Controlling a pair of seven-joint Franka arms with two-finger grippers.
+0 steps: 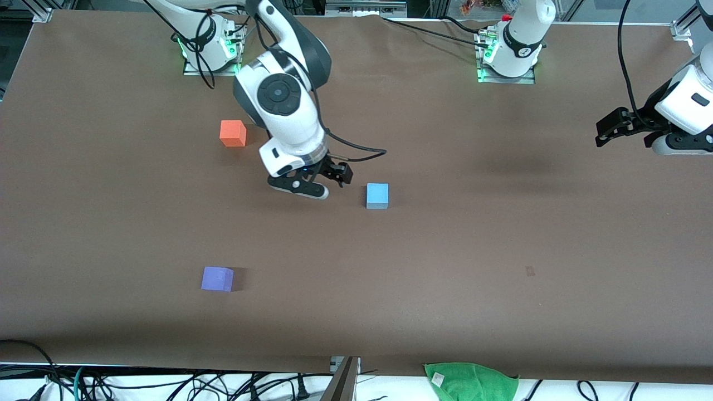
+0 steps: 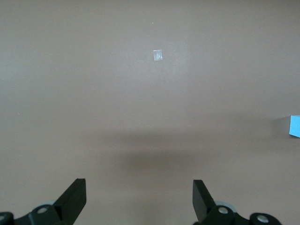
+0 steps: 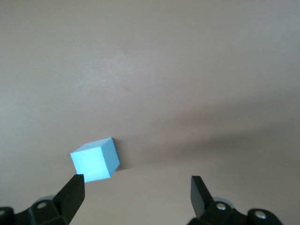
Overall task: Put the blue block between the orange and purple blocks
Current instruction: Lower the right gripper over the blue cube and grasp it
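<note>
Right gripper: I see jaws spread — empty, above table beside blue block.
Left gripper: waiting — jaws spread.

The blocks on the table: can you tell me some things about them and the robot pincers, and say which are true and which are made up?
1. The blue block sits on the table, held by nothing. True.
2. The right pincer is shut on the blue block. False: it is open, and the block lies beside it, free.
3. The orange block lies nearer the front camera than the purple block. False: the purple one is nearer.
4. The blue block already lies between the orange and purple blocks. False: it lies off to the side, toward the left arm's end.
5. The left pincer is open and holds nothing. True.
</note>
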